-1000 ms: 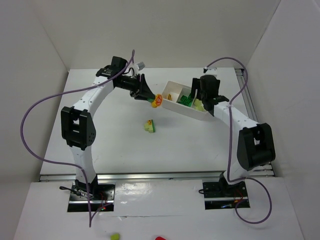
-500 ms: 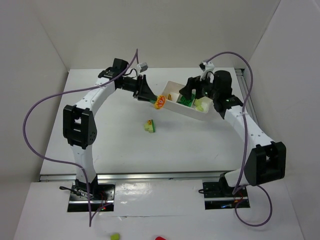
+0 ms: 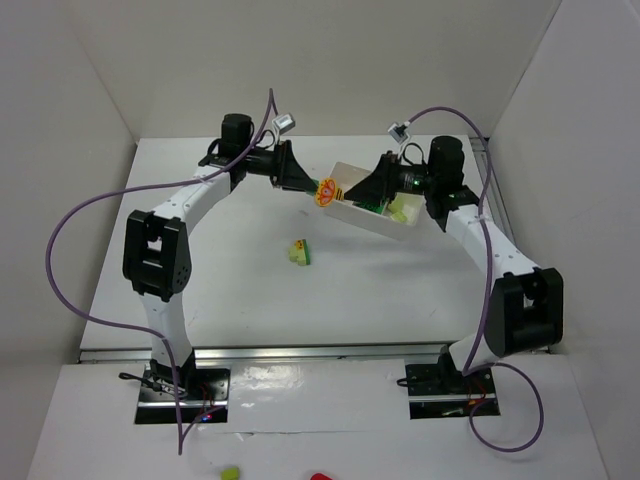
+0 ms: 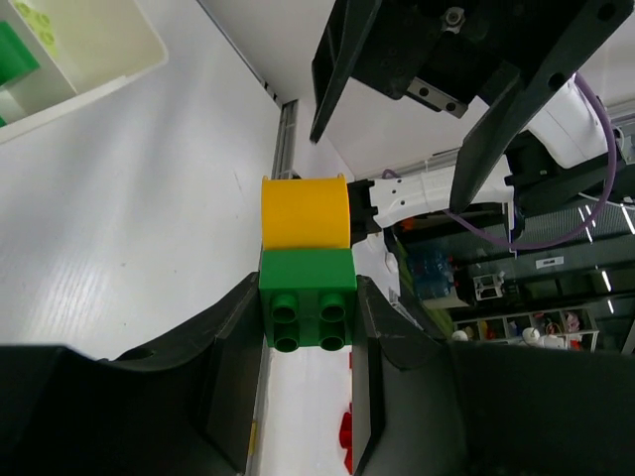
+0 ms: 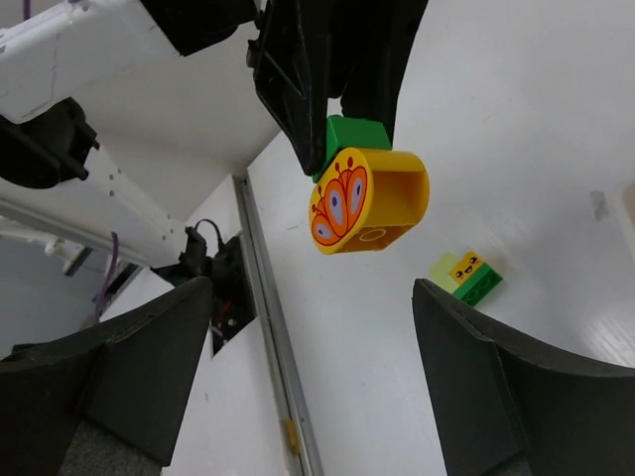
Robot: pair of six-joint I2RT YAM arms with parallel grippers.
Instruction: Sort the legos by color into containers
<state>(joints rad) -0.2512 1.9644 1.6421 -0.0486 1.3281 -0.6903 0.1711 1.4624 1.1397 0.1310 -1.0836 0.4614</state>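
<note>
Lego pair [image 3: 300, 252], yellow on green, lies on the table [image 3: 220, 280], beyond it a second pair [image 3: 325, 192], orange on green, is clamped in the left gripper [image 3: 314, 189] just beside the one tray [image 3: 385, 225], facing the right gripper [image 3: 352, 195], fingers spread, whose camera shows the painted face the left wrist view misses.

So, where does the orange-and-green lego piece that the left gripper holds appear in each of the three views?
Top external: the lego piece is upper centre, at the left end of the white tray.
Left wrist: centre, green half lowest.
Right wrist: upper centre.
Shared landmark: the left gripper clamping its green half.
</note>
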